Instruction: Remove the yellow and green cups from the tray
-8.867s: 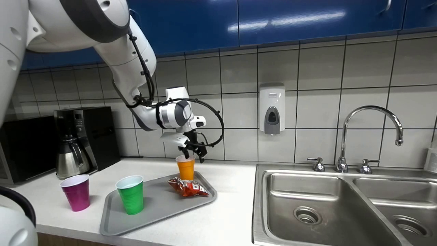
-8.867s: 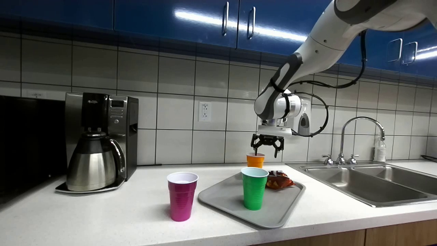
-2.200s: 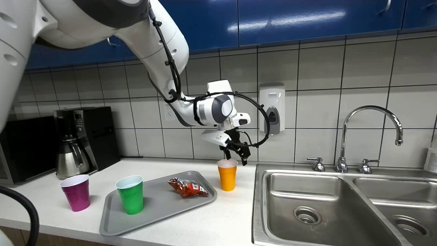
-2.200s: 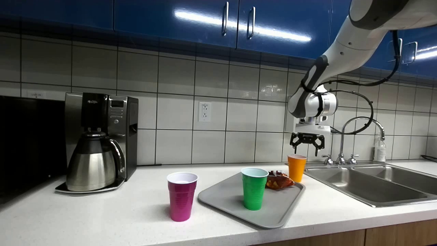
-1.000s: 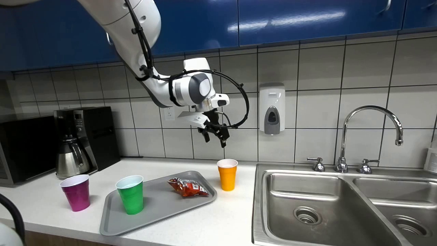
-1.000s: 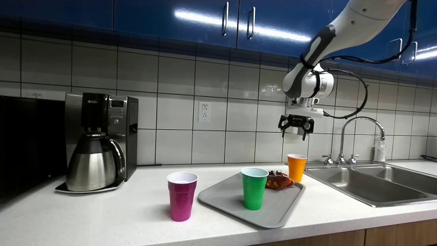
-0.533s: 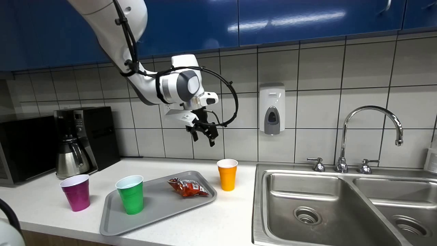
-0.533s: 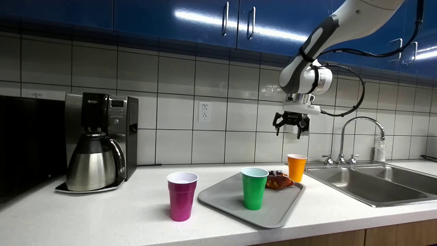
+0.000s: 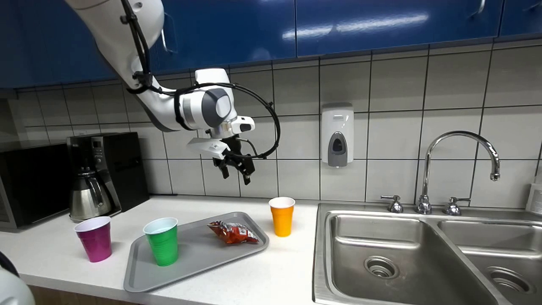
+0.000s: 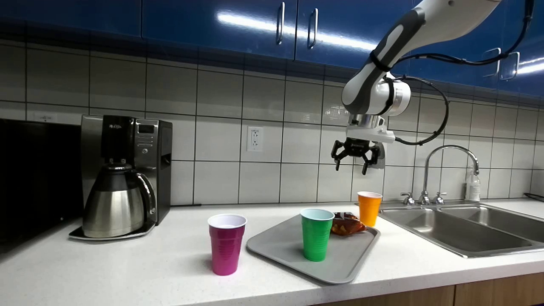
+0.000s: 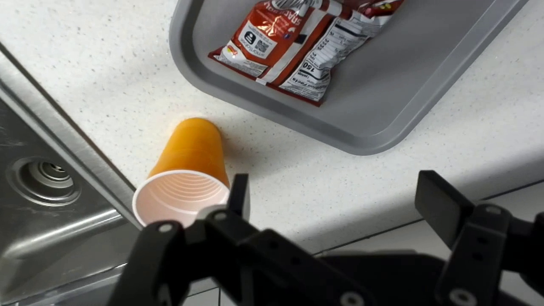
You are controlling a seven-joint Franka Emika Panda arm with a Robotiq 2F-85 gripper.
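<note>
Empty gripper (image 10: 351, 170) hung high, green cup (image 9: 162, 242) left to clear

The jaws stood wide apart, pointing roughly down, holding nothing. Below and right of them in both exterior views, the yellow cup (image 11: 191, 148), rather orange to look at, stood upright on the counter (image 11: 289, 197) between tray (image 9: 199, 252) and sink (image 9: 355, 245), touching neither.

The coming move seemed to turn on the green cup: in both exterior views it was below and left of the jaws, on the tray, past the snack bag (image 11: 293, 46). Its long axis ran vertical, much in line with the jaws, so a descent over its rim looked apt. The wrist view did not show it.

Since the earliest frame, the yellow cup had come off the tray; since the latest, the gripper had shifted left in both exterior views, towards the green cup, which had not moved.
</note>
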